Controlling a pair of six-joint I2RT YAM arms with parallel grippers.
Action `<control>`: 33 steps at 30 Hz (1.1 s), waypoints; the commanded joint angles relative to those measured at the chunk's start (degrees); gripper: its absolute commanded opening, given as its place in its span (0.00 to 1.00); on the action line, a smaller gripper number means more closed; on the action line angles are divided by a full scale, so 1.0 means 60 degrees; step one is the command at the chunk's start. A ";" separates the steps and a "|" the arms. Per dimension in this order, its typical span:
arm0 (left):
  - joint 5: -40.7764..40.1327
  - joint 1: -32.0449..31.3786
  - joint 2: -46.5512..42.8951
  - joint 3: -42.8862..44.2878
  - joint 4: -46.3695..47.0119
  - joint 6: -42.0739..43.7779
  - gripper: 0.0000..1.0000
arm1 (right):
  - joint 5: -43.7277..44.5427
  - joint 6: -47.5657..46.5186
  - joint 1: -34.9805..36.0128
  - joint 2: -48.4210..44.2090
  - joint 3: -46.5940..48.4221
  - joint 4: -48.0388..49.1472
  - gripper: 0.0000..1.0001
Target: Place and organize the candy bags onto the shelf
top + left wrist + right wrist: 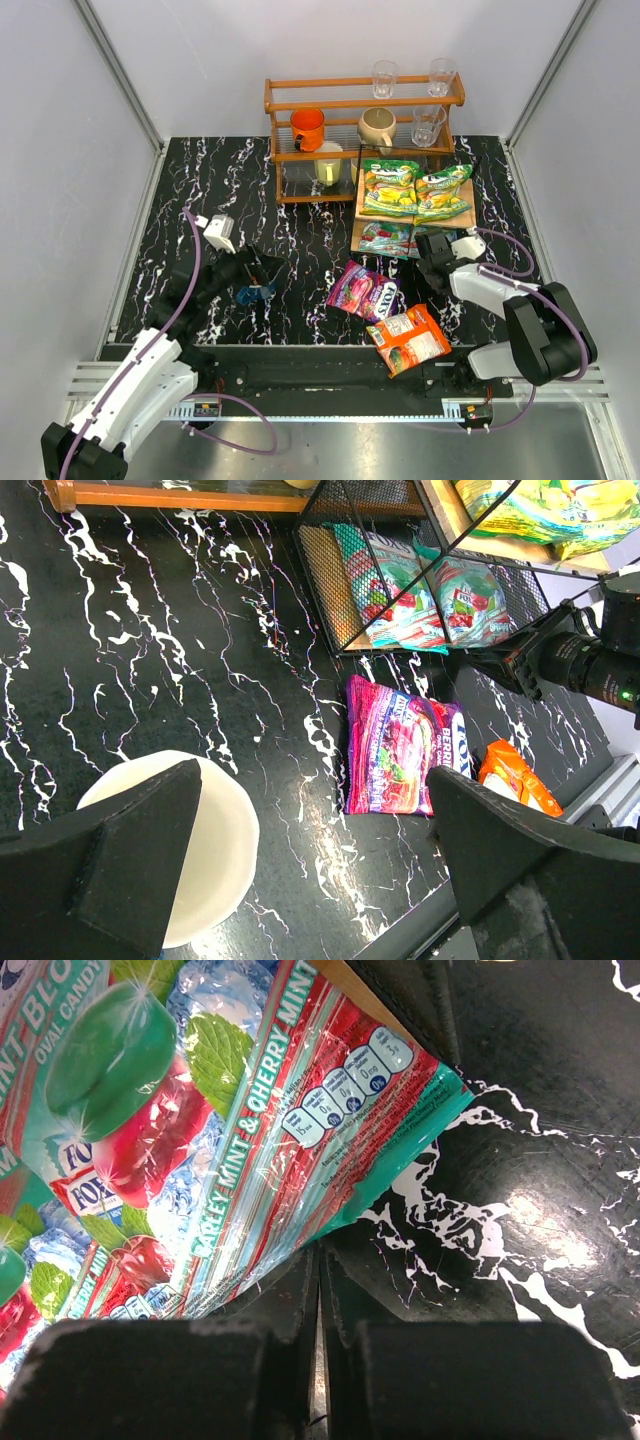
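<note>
Two green-yellow candy bags (390, 188) (443, 192) lie side by side on the upper board of the pale wood shelf (464, 216). Two teal FOX'S bags (385, 238) lie on the lower board; they also show in the left wrist view (385, 580). My right gripper (436, 246) is shut, its tips (320, 1255) against the near edge of the right teal bag (200, 1130). A purple bag (362, 290) (395, 745) and an orange bag (410, 338) (515, 775) lie flat on the table near the front. My left gripper (258, 272) (315, 820) is wide open and empty.
A blue-and-cream mug (250, 293) (190, 850) stands just under my left gripper. The tall orange-brown rack (360, 110) with cups and glasses stands at the back, left of the shelf. White walls close in the black marbled table (200, 190).
</note>
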 commanded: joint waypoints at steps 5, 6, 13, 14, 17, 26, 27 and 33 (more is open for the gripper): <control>0.0102 0.0048 -0.0084 0.0166 0.0356 0.0058 0.99 | -0.0033 -0.0549 -0.0053 -0.0812 -0.0155 0.0525 0.04; 0.0102 0.0048 -0.0113 0.0196 0.0297 0.0058 0.99 | -0.0077 -0.0579 -0.0039 -0.0989 -0.0288 0.0540 0.04; -0.0190 0.0048 -0.0552 0.0621 -0.0552 0.0029 0.99 | -0.0809 -0.0638 -0.0024 -0.2877 -0.1299 0.0424 0.07; -0.0307 0.0048 -0.0611 0.0650 -0.0640 -0.0001 0.99 | -0.0882 -0.0608 -0.0038 -0.3025 -0.1416 0.0293 0.08; -0.0585 0.0048 -0.0772 0.0870 -0.1152 -0.0016 0.99 | -0.1612 -0.0594 -0.0039 -0.3743 -0.1724 -0.0132 0.09; -0.1479 0.0048 -0.1080 0.1632 -0.2529 0.0248 0.99 | -0.3560 -0.1457 -0.0024 -0.6350 -0.2018 -0.1537 0.35; -0.1538 0.0048 -0.1081 0.1734 -0.2618 0.0277 0.99 | -0.3694 -0.1559 -0.0024 -0.6715 -0.1960 -0.1685 0.41; -0.2094 0.0063 -0.1095 0.1954 -0.3160 0.0365 0.99 | -0.4281 -0.2365 -0.0024 -0.7742 -0.1403 -0.3193 0.80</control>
